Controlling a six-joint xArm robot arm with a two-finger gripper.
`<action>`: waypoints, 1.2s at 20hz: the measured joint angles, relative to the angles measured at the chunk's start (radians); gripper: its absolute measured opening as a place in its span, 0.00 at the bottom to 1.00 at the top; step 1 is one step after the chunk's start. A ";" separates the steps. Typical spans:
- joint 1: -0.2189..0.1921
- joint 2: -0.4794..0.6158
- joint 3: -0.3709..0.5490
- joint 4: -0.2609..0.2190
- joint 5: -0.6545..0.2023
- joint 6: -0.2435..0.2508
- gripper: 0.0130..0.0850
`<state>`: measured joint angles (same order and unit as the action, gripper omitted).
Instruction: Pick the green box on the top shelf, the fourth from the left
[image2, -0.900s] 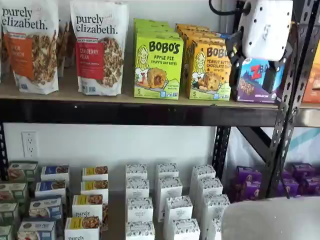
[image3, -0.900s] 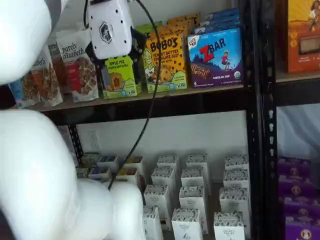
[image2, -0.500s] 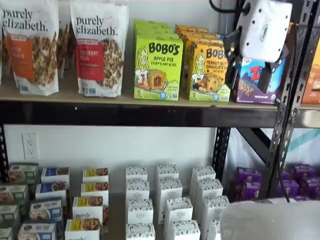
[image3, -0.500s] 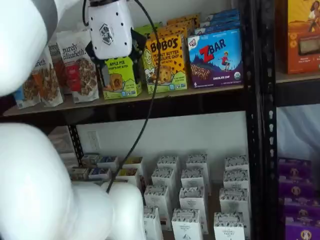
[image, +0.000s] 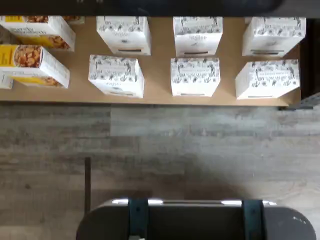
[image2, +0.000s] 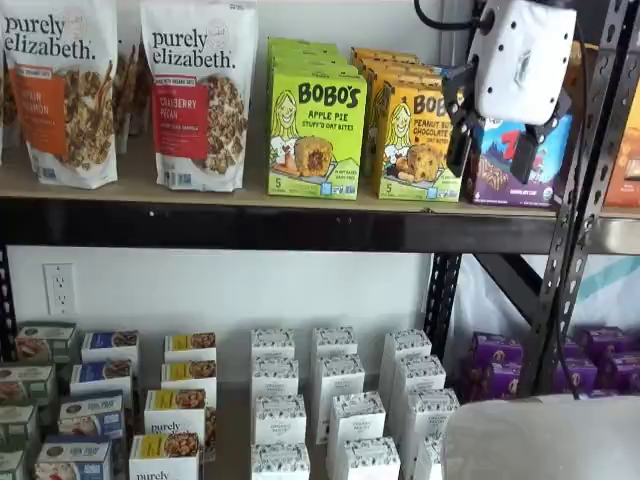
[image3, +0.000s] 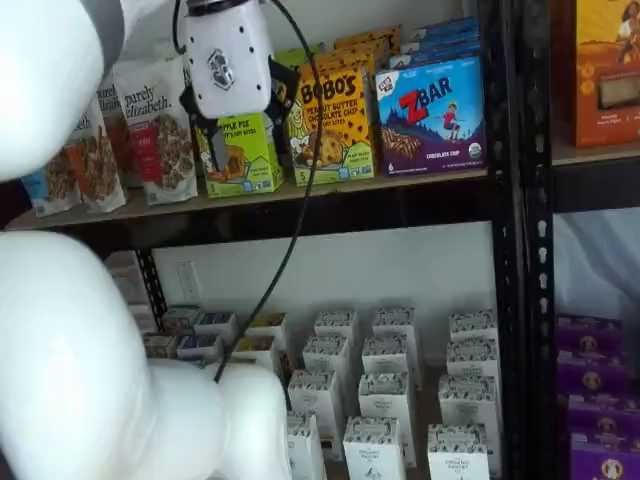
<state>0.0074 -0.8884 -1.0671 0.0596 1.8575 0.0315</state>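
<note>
The green box is a lime-green Bobo's Apple Pie carton standing upright on the top shelf, at the front of a row of the same cartons. In a shelf view the gripper hangs in front of the shelf with its white body above, to the right of the green box, before the blue Z Bar box. Its two black fingers stand apart with nothing between them: open. In a shelf view the gripper overlaps the green box, which shows below the white body on the top shelf.
A yellow-orange Bobo's box stands right of the green box, and a Purely Elizabeth bag stands left. A black upright rises at the right. White cartons sit on the lower board. A cable hangs from the gripper.
The gripper has shifted slightly toward the green box and sunk a little. Its fingers remain apart. The boxes have not moved.
</note>
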 joint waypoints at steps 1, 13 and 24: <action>-0.005 0.002 0.001 0.005 -0.013 -0.004 1.00; 0.040 0.069 -0.043 0.030 -0.121 0.038 1.00; 0.174 0.154 -0.118 0.018 -0.182 0.162 1.00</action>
<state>0.1814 -0.7342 -1.1854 0.0773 1.6756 0.1935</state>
